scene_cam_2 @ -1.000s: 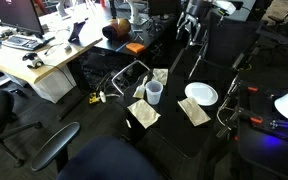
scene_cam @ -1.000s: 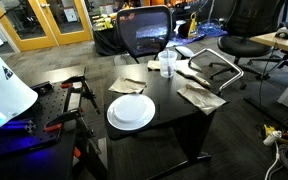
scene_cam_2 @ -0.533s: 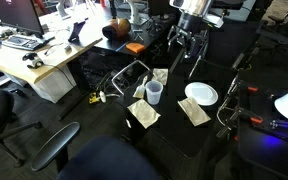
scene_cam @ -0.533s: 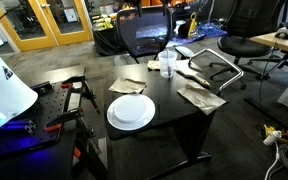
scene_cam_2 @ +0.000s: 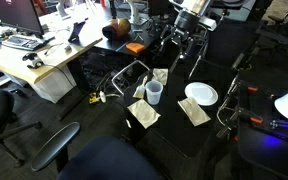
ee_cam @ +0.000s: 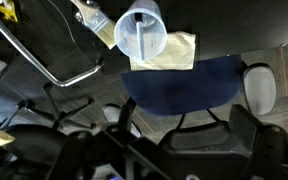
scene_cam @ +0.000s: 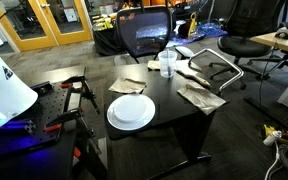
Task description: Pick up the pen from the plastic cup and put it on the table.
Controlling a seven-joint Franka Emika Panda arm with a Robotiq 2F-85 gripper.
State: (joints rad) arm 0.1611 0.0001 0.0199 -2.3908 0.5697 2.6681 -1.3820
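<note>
In an exterior view the clear cup (scene_cam_2: 154,93) stands upright near the left edge of the black tabletop (scene_cam_2: 172,130), beside a crumpled napkin (scene_cam_2: 160,77). Two more napkins lie on the tabletop, one toward the near left corner and one beside the white plate (scene_cam_2: 201,94), which sits to the right of the cup. Above the tabletop's far edge, higher than the cup and to its right, the jaws (scene_cam_2: 188,47) hang pointing down from the arm. They are spread apart with nothing between them, and they are well apart from the cup. In the wrist view the cup (ee_cam: 141,30) is seen from above at the top centre. A thin line inside it reads as the pen (ee_cam: 144,35), standing in the cup. The napkin (ee_cam: 174,50) shows beside the cup and a blue chair seat (ee_cam: 184,88) below it. The dark, blurred jaws fill the bottom corners of that view, one on either side, and the cup lies far ahead of the gap between them, roughly in line with it, untouched.
</note>
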